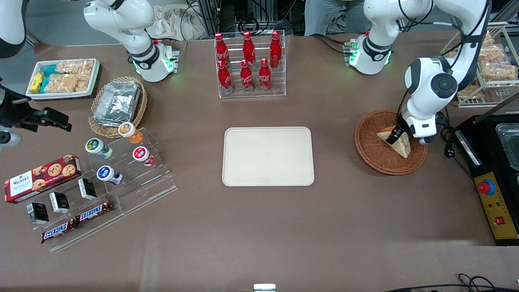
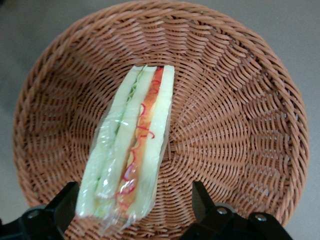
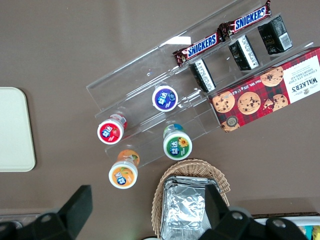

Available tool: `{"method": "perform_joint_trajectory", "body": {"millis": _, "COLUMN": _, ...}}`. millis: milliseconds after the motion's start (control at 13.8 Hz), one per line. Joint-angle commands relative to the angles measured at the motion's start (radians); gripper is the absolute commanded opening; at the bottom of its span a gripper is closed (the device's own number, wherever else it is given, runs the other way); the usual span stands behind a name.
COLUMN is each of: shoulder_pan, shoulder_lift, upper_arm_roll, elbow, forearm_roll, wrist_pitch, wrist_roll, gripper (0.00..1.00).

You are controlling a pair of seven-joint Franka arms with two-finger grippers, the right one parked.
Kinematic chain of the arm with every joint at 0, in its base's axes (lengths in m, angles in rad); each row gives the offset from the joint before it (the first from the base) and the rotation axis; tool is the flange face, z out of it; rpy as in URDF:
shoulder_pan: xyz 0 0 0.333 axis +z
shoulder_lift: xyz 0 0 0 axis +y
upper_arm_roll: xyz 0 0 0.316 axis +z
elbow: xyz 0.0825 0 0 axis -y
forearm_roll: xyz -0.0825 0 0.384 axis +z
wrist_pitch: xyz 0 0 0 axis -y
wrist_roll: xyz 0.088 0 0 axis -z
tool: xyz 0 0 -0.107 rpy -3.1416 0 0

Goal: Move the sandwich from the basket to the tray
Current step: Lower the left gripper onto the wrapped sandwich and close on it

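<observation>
Left wrist view shows the gripper point(image 2: 132, 212) open astride the wrapped triangular white-bread sandwich point(image 2: 132, 155) in the round reddish-brown wicker basket point(image 2: 240, 115), seemingly poised to grasp it

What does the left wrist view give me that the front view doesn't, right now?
Left wrist only: the sandwich's clear wrap and layered filling, with the gripper open, one finger on either side of it. Front only: the tray, bare, toward the parked arm's end from the basket, and the arm reaching down into that basket. Both: the sandwich lying in the basket, not lifted.
</observation>
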Motion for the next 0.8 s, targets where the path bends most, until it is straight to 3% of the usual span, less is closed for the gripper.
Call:
{"method": "perform_joint_trajectory", "body": {"millis": 0, "shoulder_pan": 0.022, "shoulder_lift": 0.050, "upper_arm_roll": -0.003, "elbow": -0.010, "forearm_roll": 0.025, "wrist_pitch": 0.088, "wrist_roll": -0.013, "gripper": 1.00}}
{"method": "perform_joint_trajectory", "body": {"millis": 145, "shoulder_pan": 0.039, "shoulder_lift": 0.062, "upper_arm_roll": -0.003, "elbow": -0.010, "forearm_roll": 0.060, "wrist_pitch": 0.099, "wrist_roll": -0.011, "gripper": 0.98}}
{"method": "perform_joint_trajectory", "body": {"millis": 218, "shoulder_pan": 0.056, "shoulder_lift": 0.062, "upper_arm_roll": -0.003, "elbow": -0.010, "forearm_roll": 0.087, "wrist_pitch": 0.099, "wrist_roll": -0.011, "gripper": 0.88}}
{"method": "perform_joint_trajectory", "body": {"millis": 290, "shoulder_pan": 0.066, "shoulder_lift": 0.061, "upper_arm_roll": -0.003, "elbow": -0.010, "forearm_roll": 0.093, "wrist_pitch": 0.099, "wrist_roll": -0.011, "gripper": 0.67}}
{"method": "perform_joint_trajectory", "body": {"millis": 435, "shoulder_pan": 0.080, "shoulder_lift": 0.058, "upper_arm_roll": -0.005, "elbow": -0.010, "forearm_roll": 0.094, "wrist_pitch": 0.099, "wrist_roll": -0.011, "gripper": 0.04}}
{"method": "perform_joint_trajectory", "body": {"millis": 508, "shoulder_pan": 0.082, "shoulder_lift": 0.056, "upper_arm_roll": -0.005, "elbow": -0.008, "forearm_roll": 0.094, "wrist_pitch": 0.098, "wrist_roll": -0.010, "gripper": 0.00}}
{"method": "perform_joint_trajectory", "body": {"millis": 726, "shoulder_pan": 0.077, "shoulder_lift": 0.024, "upper_arm_roll": -0.009, "elbow": 0.001, "forearm_roll": 0.093, "wrist_pitch": 0.086, "wrist_roll": -0.026, "gripper": 0.00}}
